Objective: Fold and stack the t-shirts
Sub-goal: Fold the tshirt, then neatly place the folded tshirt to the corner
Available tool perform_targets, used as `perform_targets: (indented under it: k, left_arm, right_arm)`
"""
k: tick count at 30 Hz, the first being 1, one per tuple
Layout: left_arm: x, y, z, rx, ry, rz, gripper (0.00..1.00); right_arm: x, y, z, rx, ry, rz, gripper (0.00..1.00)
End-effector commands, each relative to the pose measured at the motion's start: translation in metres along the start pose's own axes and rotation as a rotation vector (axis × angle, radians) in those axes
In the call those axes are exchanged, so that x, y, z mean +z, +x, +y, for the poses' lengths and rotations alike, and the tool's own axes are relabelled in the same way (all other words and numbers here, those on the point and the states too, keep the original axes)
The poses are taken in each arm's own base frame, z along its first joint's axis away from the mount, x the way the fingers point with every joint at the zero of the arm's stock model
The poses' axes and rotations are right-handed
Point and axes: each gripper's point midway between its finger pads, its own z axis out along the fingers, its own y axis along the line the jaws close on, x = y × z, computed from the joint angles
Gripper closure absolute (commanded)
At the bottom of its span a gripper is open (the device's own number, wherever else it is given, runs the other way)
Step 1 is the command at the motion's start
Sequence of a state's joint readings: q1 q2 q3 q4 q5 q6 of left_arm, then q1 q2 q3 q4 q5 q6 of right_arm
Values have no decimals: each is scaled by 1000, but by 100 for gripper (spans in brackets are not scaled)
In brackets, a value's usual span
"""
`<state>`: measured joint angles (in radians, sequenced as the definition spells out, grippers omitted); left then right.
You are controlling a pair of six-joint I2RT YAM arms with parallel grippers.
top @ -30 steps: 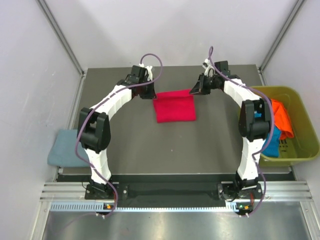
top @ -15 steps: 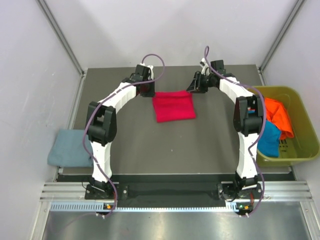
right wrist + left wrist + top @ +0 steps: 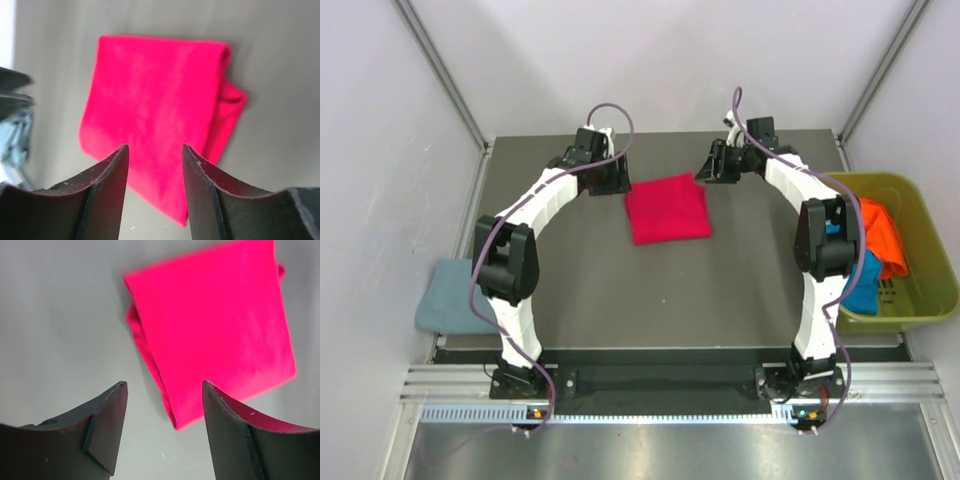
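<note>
The fold of the crimson red cloth t-shirt [image 3: 667, 210] is judged finished, and the step in hand is read as the release after it. The shirt lies flat as a compact, nearly square packet on the far middle of the dark grey counter [image 3: 620, 290]. The left gripper [image 3: 164, 385] is held just beside the shirt's far left corner, its jaws set wide with nothing between them. The right gripper [image 3: 154, 147] is held near the far right corner, its jaws moderately apart and likewise empty. A muted grey-blue folded t-shirt [image 3: 455, 297] is seen beside the counter's left edge, well apart from the red one. An orange t-shirt [image 3: 882, 235] and a bright turquoise t-shirt [image 3: 865, 285] are left crumpled in the olive-green plastic bin [image 3: 932, 250] at the right. Stacking is therefore judged the next move. For that, all layers of the red packet need to be pinched together at its edges, so that nothing falls open while it is carried to the grey-blue shirt. The long axis of the packet is only faintly marked; it runs roughly left to right, with the right end turned slightly toward the far side. Extra layers are seen bulging from under one edge in both wrist views.
</note>
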<state>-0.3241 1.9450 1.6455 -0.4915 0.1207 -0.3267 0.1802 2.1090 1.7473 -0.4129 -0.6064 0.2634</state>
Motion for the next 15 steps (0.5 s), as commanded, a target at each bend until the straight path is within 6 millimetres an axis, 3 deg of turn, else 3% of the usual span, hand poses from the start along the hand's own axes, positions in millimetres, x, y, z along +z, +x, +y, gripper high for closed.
perform_targets:
  k: [1, 6, 10, 15]
  left_arm:
    - [-5, 38, -7, -144, 89, 130, 34]
    - [1, 80, -6, -253, 120, 251, 34]
    - [15, 95, -9, -320, 158, 297, 34]
    - [32, 92, -9, -373, 202, 307, 36]
  right_arm:
    - [-9, 10, 27, 44, -108, 19, 54]
    - [1, 32, 35, 108, -151, 67, 53]
    - [12, 42, 37, 116, -165, 93, 54]
    - [23, 45, 42, 101, -169, 110, 53]
